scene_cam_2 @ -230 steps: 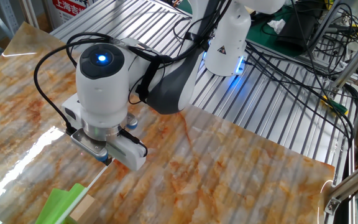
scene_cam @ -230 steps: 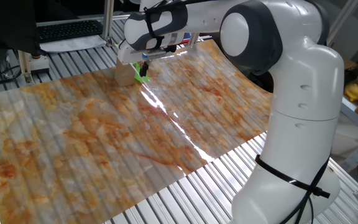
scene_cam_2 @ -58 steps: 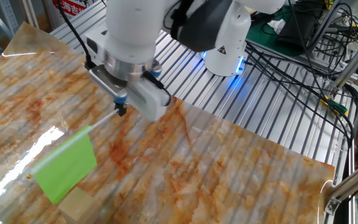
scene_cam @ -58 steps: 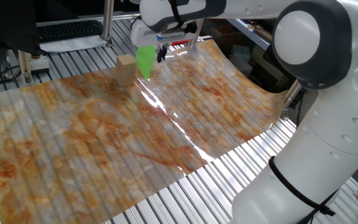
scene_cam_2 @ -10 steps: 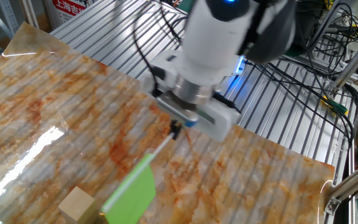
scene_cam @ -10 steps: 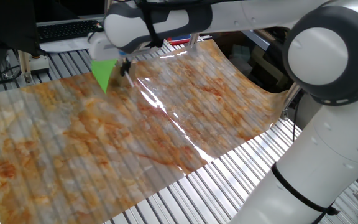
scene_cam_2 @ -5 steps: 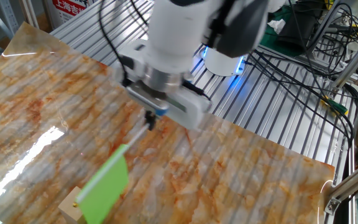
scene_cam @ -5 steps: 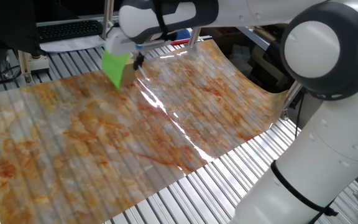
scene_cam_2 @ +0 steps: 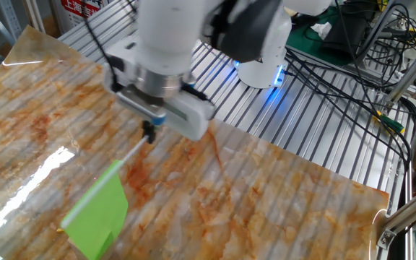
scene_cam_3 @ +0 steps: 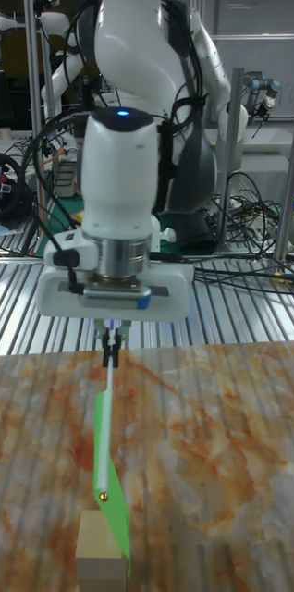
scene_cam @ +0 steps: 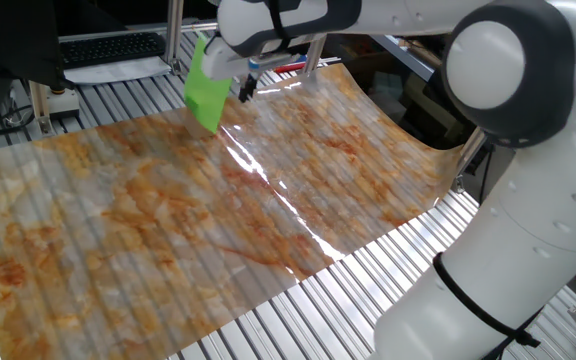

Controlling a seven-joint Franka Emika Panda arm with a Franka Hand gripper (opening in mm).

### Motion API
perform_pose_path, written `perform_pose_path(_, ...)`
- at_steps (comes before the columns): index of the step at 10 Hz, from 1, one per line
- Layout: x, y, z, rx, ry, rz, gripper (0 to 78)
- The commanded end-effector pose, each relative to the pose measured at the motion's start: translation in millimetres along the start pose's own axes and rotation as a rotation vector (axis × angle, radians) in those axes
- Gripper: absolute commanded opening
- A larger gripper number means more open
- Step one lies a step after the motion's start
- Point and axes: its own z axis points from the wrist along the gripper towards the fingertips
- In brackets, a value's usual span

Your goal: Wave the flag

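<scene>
A lab worktop of ribbed metal slats carries a glossy sheet printed like orange-veined marble, with black cables and a blue-lit robot base at about 1 o'clock in the other fixed view. A white Franka robot arm reaches across the sheet. Its two-finger gripper points down, its dark fingertips pressed together on the top end of a thin white stick. The small bright green rectangular flag hangs from that stick, lifted clear of the sheet. In the other fixed view the stick slants down toward 7 o'clock from the gripper, and the green panel spreads wide at the stick's lower end. In one fixed view the flag shows as a tall green panel just at 8 o'clock of the gripper, over the far edge of the sheet. In the tall fixed view the flag appears edge-on, a narrow green strip straight below the gripper. At 6 o'clock of it sits a tan wooden block, the strip's lower end overlapping the block's front; whether they touch cannot be told.
</scene>
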Motion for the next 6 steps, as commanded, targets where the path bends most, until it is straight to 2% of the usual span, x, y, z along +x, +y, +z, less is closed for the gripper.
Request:
perform_pose_path(1, -21.1, 88.7, 5.2, 0.013, 0.001, 0.090, 1.1)
perform_pose_path(2, -9.0, 127.8, 1.8, 0.012, 0.017, 0.144, 1.1)
perform_pose_path(3, 10.2, 170.4, 0.5, 0.014, 0.018, 0.222, 1.1)
perform_pose_path(4, 17.2, 184.3, 0.7, 0.015, 0.019, 0.246, 1.1)
perform_pose_path(5, 37.8, 224.0, 2.1, 0.015, 0.034, 0.301, 1.1)
perform_pose_path(6, 44.3, 236.7, 0.7, 0.012, 0.041, 0.318, 1.1)
